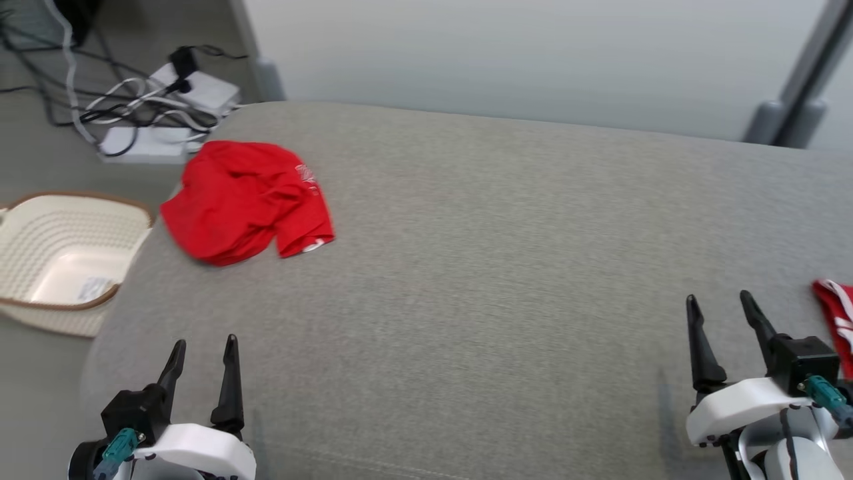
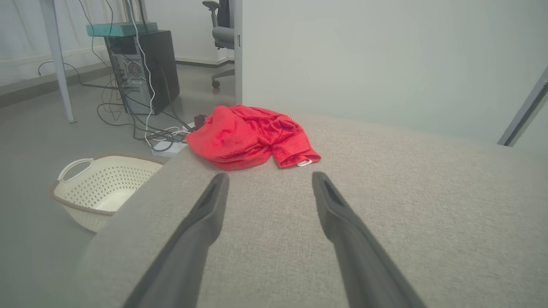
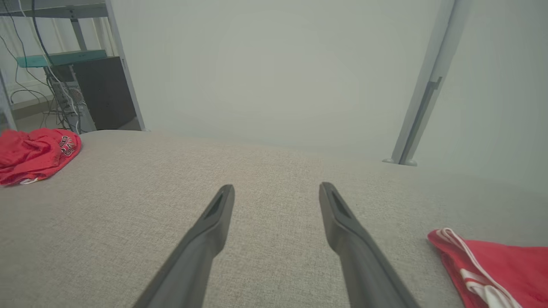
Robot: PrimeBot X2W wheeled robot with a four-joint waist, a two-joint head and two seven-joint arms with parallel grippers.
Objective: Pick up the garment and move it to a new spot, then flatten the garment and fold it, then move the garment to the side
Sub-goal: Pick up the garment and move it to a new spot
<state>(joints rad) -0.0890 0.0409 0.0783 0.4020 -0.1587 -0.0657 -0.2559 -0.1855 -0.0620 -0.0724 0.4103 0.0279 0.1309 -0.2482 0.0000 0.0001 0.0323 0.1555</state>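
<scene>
A crumpled red garment point(image 1: 246, 197) lies near the far left corner of the grey padded surface point(image 1: 506, 267); it also shows ahead of the fingers in the left wrist view as the garment point(image 2: 250, 136) and at the left edge of the right wrist view as the garment point(image 3: 34, 155). My left gripper point(image 1: 203, 353) stands open at the near left, well short of it, with nothing between its fingers point(image 2: 209, 214). My right gripper point(image 1: 721, 308) is open at the near right, holding nothing.
A second red cloth with white stripes point(image 1: 836, 320) lies at the right edge, close to my right gripper. A cream perforated basket point(image 1: 60, 253) sits on the floor to the left. Cables and power strips point(image 1: 153, 107) lie beyond the left corner. A pale wall stands behind.
</scene>
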